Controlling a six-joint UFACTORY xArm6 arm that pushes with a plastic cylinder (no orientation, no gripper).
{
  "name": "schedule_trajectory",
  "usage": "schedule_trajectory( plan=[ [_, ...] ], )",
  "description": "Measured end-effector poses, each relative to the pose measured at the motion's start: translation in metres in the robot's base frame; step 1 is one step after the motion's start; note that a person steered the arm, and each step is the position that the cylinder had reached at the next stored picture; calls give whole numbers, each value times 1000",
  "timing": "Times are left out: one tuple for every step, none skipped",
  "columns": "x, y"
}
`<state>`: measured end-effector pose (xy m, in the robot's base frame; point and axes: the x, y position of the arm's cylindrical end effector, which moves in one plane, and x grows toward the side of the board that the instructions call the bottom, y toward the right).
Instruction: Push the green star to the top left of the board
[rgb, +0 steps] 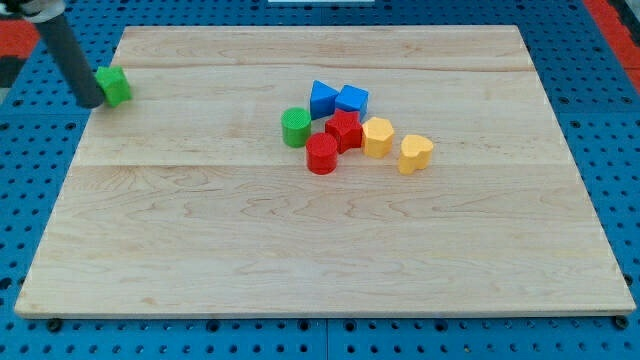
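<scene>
Wooden board (300, 240): green star (115, 85) lies near its top-left edge.
Your rod carries no gripper; my tip (91, 103) touches the star's left side. Final nudge, judged: reposition below, then push upward.

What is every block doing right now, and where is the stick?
my tip: down on the board, touching the green star's left side
green star: near the board's top left edge, against my tip
green cylinder: upright, left end of the cluster
blue blocks: side by side, top of the cluster
red blocks: touching, middle of the cluster
yellow blocks: right side of the cluster
</scene>
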<state>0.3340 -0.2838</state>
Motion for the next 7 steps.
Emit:
schedule_trajectory(
  plan=[
    [-31, 2],
    [-42, 18],
    [-45, 40],
    [-64, 48],
    [-72, 63],
    [-72, 69],
    [-72, 64]
  ],
)
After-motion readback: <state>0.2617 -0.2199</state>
